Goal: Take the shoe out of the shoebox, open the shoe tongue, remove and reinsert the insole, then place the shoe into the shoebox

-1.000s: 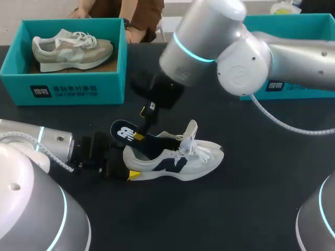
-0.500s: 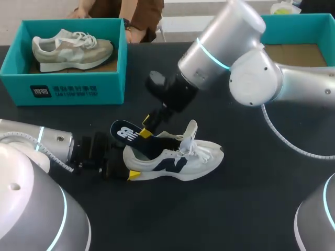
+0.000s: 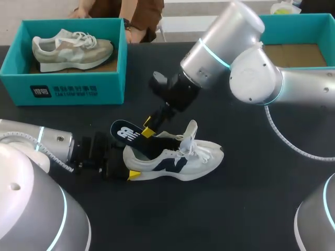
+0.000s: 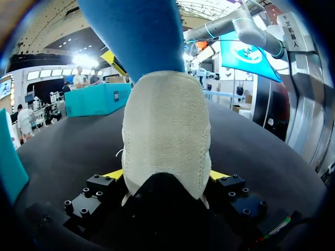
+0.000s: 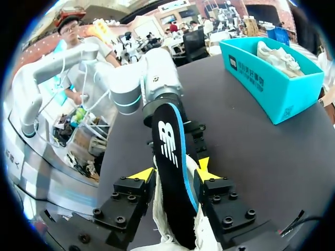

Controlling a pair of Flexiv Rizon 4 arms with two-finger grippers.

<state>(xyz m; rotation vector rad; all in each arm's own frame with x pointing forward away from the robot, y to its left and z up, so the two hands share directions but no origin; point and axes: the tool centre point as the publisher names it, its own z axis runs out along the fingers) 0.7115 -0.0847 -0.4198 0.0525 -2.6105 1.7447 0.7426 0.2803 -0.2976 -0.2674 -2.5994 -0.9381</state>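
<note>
Shoe (image 3: 175,159) stands on its sole on the black table (image 3: 251,198), near the middle and outside both boxes, heel to the left and toe to the right; it is white with a dark navy logo on its side and white laces.

At far left, 1 teal shoebox (image 3: 73,89) sits at the back of the table with a beige and grey shoe (image 3: 70,49) lying inside it.

Lower down, the left gripper (image 3: 130,161) comes in low along the table and grips the white shoe's heel, 1 yellow tip pressed on each side of the pale heel counter, fingers spread just to the heel's width.

Above the heel, the insole (image 3: 125,133) juts out of the shoe's opening and leans back to the left; it is dark with a white logo and a blue edge, and its front end is inside the shoe.

The right gripper (image 3: 148,128) reaches down from the right arm and pinches the insole across its width, fingers narrowly apart and touching both edges.

Further right, the tongue (image 3: 191,132) stands pulled up above the laces.

At far right, a 2nd teal shoebox (image 3: 293,22) shows a bare brown floor.
</note>
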